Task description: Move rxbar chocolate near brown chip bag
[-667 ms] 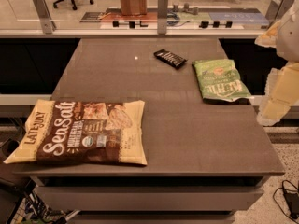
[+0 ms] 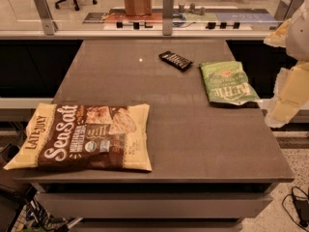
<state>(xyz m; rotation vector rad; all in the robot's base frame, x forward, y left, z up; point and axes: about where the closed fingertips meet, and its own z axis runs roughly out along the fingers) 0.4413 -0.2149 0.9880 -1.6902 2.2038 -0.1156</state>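
The rxbar chocolate (image 2: 175,60), a small flat black bar, lies on the far middle of the dark table (image 2: 183,129), just left of a green bag. The brown chip bag (image 2: 84,137), large with cream edges and "Sea Salt" lettering, lies flat at the table's front left corner. The bar and the brown bag are far apart. My gripper (image 2: 284,105), a pale shape on the arm, hangs off the table's right edge, right of the green bag and holding nothing that shows.
A green chip bag (image 2: 227,82) lies at the right of the table, between my gripper and the bar. A glass partition with metal posts (image 2: 167,12) runs along the far edge. Cables lie on the floor at lower right (image 2: 299,208).
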